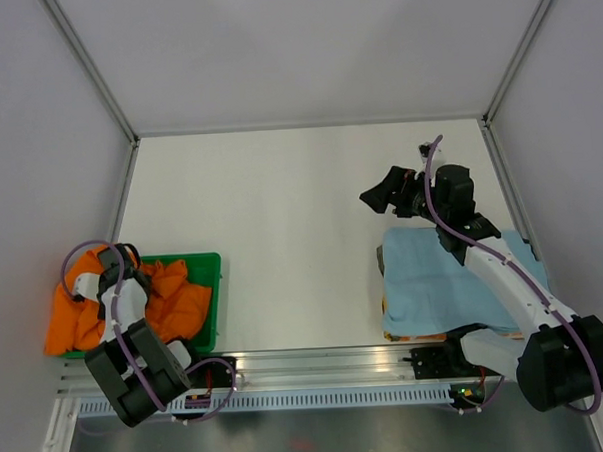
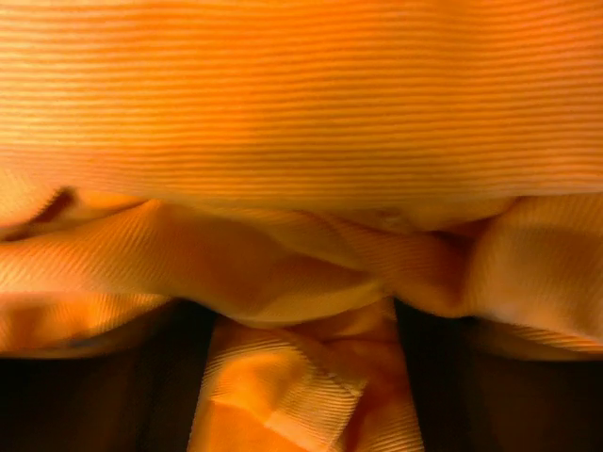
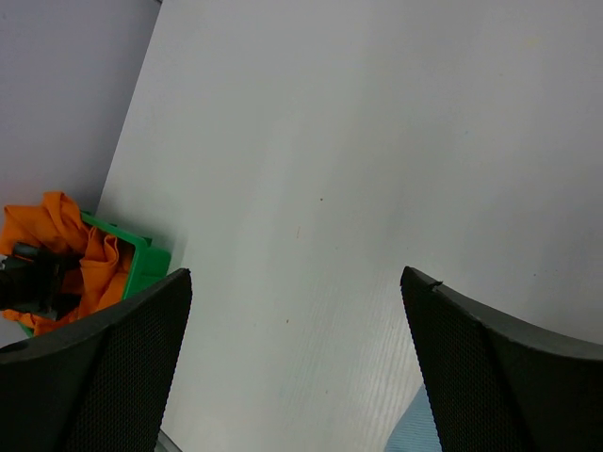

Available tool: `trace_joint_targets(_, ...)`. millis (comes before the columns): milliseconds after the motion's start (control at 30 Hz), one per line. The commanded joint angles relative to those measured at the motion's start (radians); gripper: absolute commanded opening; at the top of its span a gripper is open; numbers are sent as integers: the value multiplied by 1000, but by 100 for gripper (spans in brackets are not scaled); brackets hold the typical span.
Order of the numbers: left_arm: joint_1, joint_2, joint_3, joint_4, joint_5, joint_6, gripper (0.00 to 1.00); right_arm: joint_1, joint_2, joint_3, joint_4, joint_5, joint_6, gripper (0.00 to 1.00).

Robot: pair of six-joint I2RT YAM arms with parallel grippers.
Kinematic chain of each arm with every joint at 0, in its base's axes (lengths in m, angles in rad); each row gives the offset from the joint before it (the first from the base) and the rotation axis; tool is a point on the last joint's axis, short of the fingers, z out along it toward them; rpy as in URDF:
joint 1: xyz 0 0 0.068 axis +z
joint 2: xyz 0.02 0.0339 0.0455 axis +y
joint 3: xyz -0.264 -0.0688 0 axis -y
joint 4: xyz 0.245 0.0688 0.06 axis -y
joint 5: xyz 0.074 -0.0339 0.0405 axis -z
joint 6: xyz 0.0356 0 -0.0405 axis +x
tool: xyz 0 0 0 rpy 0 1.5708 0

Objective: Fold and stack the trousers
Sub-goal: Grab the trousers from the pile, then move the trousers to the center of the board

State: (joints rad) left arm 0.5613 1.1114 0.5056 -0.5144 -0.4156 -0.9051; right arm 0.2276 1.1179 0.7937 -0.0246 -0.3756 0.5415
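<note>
- Going by the pictures, the task is partly done. The orange trousers [image 1: 175,302] lie in a crumpled heap in the green tray [image 1: 216,290] at about 8 o'clock on the counter [image 1: 301,206], and they spill over the tray's 9 o'clock rim. No fold shows in the heap, but a folded stack already lies at the right front.
- The left pincer [image 1: 121,262] is sunk into the heap. Its wrist view is filled with orange fabric, so I cannot tell whether its jaws have closed on cloth.
- What seems left is lifting the trousers out, spreading them on the bare middle of the counter, folding them and stacking them.
- The right pincer [image 1: 385,194] is released, its jaws wide apart with nothing between. It hovers near 2 o'clock, well apart from the trousers.
- The stack, light blue on top, lies near 4 o'clock under the right arm and may crowd that side when the trousers are spread. The tray walls could snag a trailing leg.
</note>
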Motion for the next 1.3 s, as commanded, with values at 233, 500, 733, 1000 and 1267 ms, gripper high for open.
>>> trace_joint_targets(233, 6, -77, 14, 64, 3, 41, 2, 6, 22, 79, -35, 43, -43, 98)
trace_joint_targets(500, 5, -305, 316, -101, 83, 205, 2, 7, -9, 105, -69, 92, -43, 98)
trace_joint_targets(733, -87, -259, 660, -61, 493, 267, 2, 6, -1, 199, -216, 409, 23, 98)
trace_joint_targets(1000, -821, 66, 1141, -41, 264, 324, 2, -97, 14, 278, -285, 508, 80, 98)
trace_joint_targets(1267, -1240, 693, 1789, -110, 156, 407, 2, -295, -62, 337, -422, 636, 95, 98)
